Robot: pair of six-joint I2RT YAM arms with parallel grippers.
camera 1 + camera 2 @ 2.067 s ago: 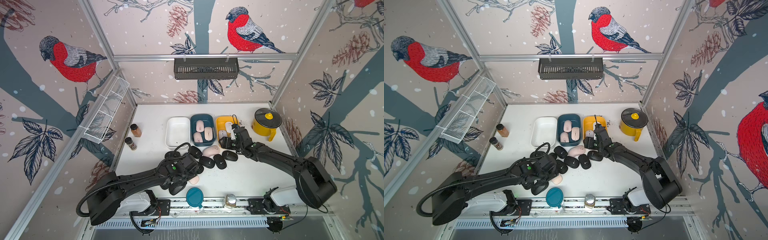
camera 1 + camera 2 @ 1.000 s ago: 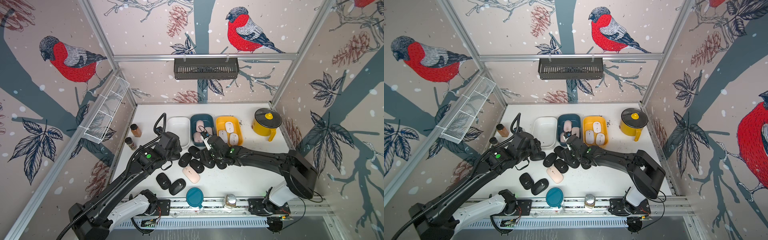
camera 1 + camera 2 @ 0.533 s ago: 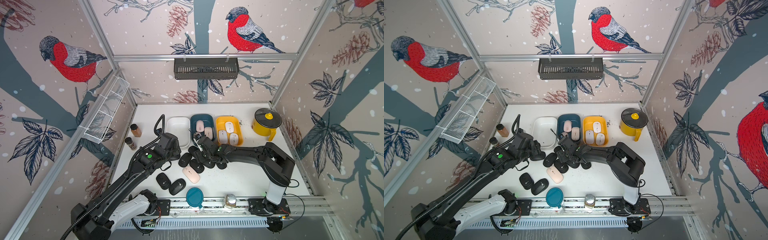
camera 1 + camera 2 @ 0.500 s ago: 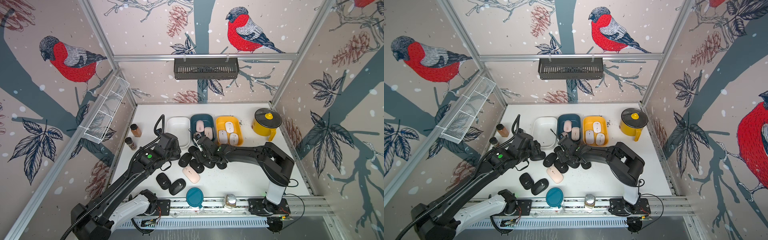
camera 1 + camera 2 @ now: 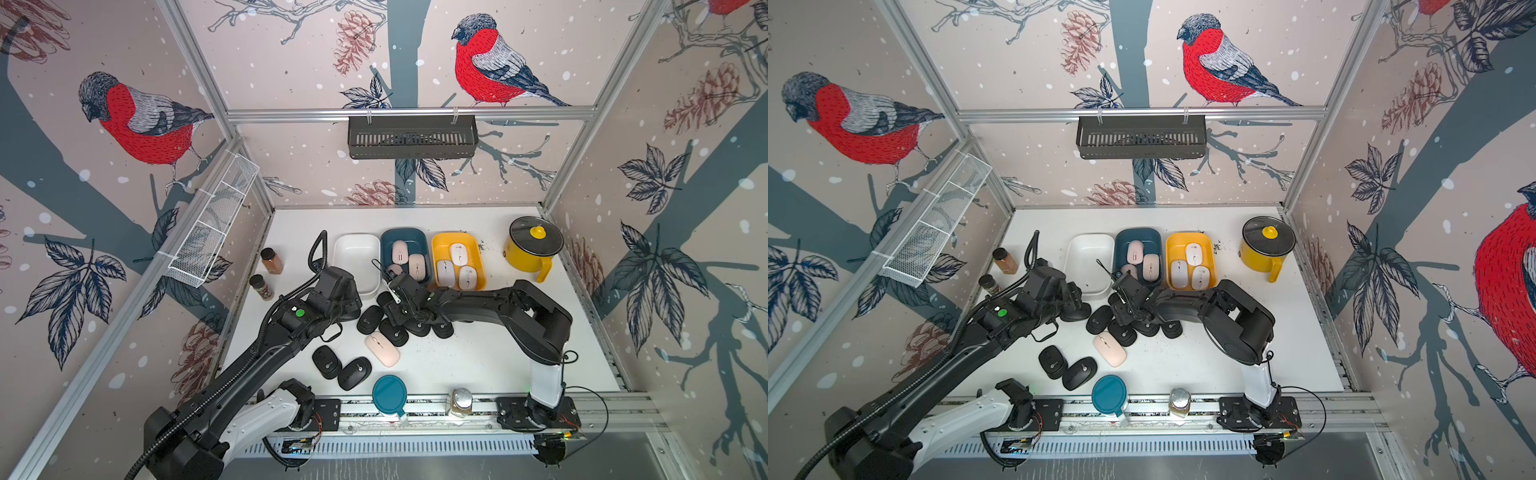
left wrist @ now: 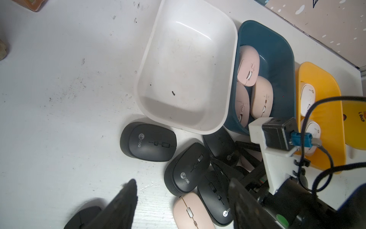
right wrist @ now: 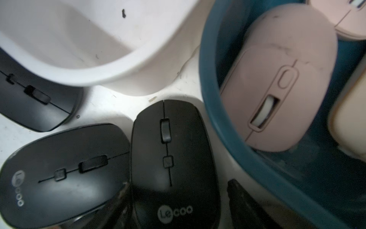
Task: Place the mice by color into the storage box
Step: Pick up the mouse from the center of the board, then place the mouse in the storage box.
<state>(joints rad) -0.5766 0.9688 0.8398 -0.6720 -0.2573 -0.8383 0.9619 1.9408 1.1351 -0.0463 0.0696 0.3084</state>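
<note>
Right wrist view showed the right gripper (image 7: pixel 178 183) low over the table (image 5: pixel 478 365). Its jaws stood apart on either side of a black mouse (image 7: pixel 172 158) lying just beside the blue bin (image 7: pixel 210 99). A strip of bare table showed between 1 finger and that mouse, so nothing was clamped.

2 seconds before, this gripper had been over the yellow bin (image 5: pixel 457 239). It had since swung across to the cluster of black mice. Over the last second its elbow had drawn inward while the gripper kept nearly the same spot.

The left gripper (image 6: pixel 181 181) had left the front of the table, where it was 2 seconds before. It hovered by the white bin (image 5: pixel 356 249), jaws apart and empty, with another black mouse (image 6: pixel 148 141) lying just beside that bin. Over the last second it had hardly moved.

3 pink mice (image 6: pixel 247 67) lay in the blue bin and 3 white mice (image 5: pixel 456 266) in the yellow bin. 1 pink mouse (image 5: pixel 381 349) and 2 black mice (image 5: pixel 326 361) lay on the table nearer the front, placed as they were a second before.
</note>
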